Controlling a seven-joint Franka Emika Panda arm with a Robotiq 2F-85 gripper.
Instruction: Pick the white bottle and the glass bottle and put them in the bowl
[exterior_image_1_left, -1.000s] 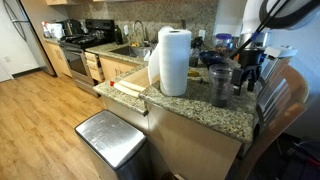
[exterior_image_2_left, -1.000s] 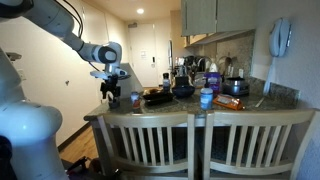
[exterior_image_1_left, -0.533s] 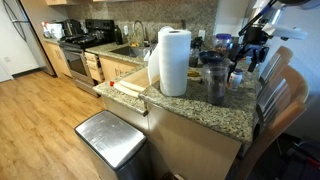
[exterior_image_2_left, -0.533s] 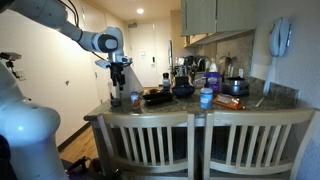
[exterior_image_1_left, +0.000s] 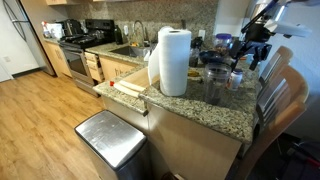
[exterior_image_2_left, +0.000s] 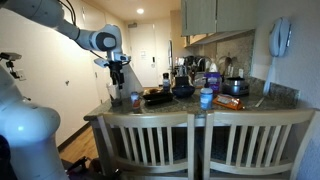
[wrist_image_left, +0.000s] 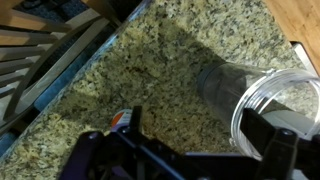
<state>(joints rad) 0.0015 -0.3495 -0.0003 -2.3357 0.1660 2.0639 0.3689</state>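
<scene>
The pincer (exterior_image_2_left: 117, 86) hangs released — grasping nothing — above the granite worktop (wrist_image_left: 150, 70). The glass bottle (wrist_image_left: 262, 95) stands on that worktop near the pincer, at the wrist view's right side.

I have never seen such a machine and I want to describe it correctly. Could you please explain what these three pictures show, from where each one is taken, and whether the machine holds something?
It is one robot arm with a two-finger gripper at its end. Two pictures come from cameras that stand in the kitchen, outside the robot. The third comes from a camera on the wrist, looking down past the gripper. The gripper hangs over a speckled stone counter. On the counter stand a paper towel roll and a clear glass container, among smaller things too far away to name. Wooden chairs stand at the counter. The gripper is open and holds nothing.
</scene>
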